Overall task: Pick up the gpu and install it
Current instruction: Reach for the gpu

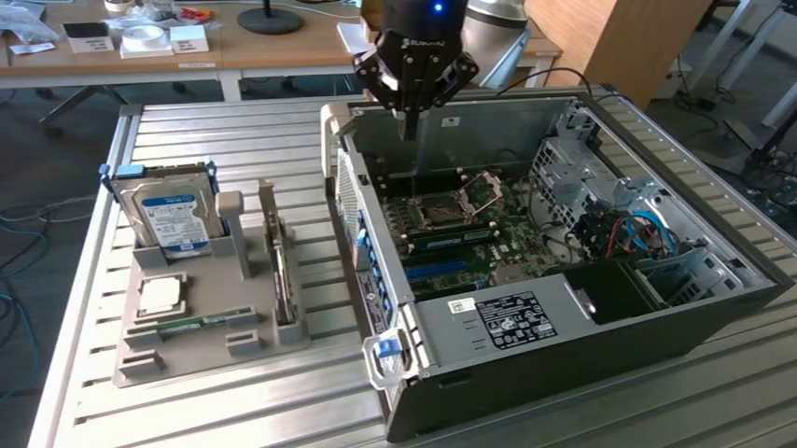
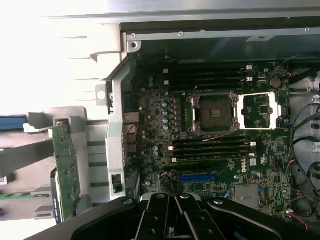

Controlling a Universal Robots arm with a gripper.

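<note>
The gripper [image 1: 409, 119] hangs over the open PC case [image 1: 734, 280], above the motherboard [image 1: 464, 229] marked with a Dell logo [image 2: 248, 165], jaws pressed together and pinching nothing. The gpu [image 1: 279, 266] stands on edge in the grey holder [image 1: 187, 359] on the slatted worktop [image 1: 200, 140], well apart from the gripper, near a blue-labelled hard drive [image 1: 171, 219]. The white sticker [image 1: 509, 319] on the power supply [image 1: 439, 329] and the lettering on the gripper body are too small to read.
</note>
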